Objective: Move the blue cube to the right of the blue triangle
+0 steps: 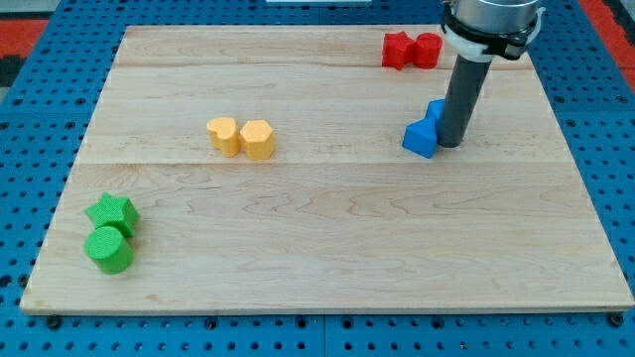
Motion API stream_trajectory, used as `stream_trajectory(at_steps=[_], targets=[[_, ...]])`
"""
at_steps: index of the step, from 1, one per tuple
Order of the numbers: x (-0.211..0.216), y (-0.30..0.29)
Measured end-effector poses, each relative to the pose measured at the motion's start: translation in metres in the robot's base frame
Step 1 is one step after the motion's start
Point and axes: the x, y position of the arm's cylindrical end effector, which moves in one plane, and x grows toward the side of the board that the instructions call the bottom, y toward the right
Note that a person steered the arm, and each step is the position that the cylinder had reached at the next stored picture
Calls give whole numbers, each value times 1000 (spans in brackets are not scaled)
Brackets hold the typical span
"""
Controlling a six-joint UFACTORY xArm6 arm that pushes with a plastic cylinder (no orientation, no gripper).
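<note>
A blue block [421, 138], wedge-like and probably the triangle, lies on the wooden board [327, 238] at the view's upper right. A second blue block [437, 109], probably the cube, sits just above and right of it, mostly hidden behind my rod. My tip [450, 145] rests on the board directly against the right side of the lower blue block and below the partly hidden one. The two blue blocks look close together or touching; the rod hides the seam.
Two red blocks [411, 50] sit side by side at the view's top right. A yellow heart [223, 135] and a yellow hexagon-like block [258, 139] sit left of centre. A green star [111, 211] and green cylinder [109, 249] sit at the lower left.
</note>
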Motion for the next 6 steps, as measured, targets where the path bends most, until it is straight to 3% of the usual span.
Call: stream_trajectory(at_steps=[2, 3, 4, 5, 6], targets=[[-7, -5], [-4, 68], [-68, 91], [-93, 28], [-81, -18]])
